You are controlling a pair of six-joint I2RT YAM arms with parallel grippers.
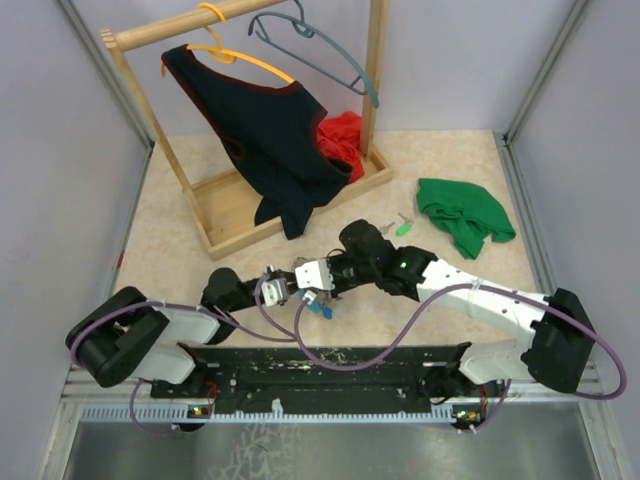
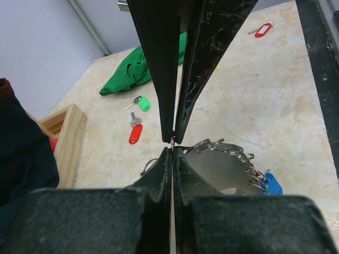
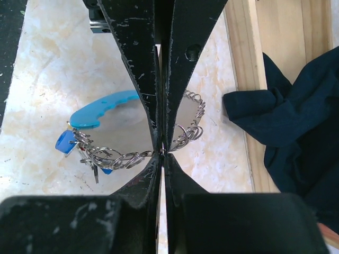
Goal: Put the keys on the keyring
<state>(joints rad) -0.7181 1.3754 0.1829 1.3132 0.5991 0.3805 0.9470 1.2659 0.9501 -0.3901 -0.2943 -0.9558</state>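
Well, left jaws and right jaws both seem clenched, tip to tip, on the keyring (image 3: 132,156). One blue key (image 2: 270,185) hangs there; a green key (image 2: 143,103) and red key (image 2: 135,133) lie loose on the table (image 1: 160,250), unthreaded.

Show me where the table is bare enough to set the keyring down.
Bare table lies left of the wooden rack, and between the green cloth and the right arm. Crowded mid-table: left gripper and right gripper meet at the keyring, a green key beyond.
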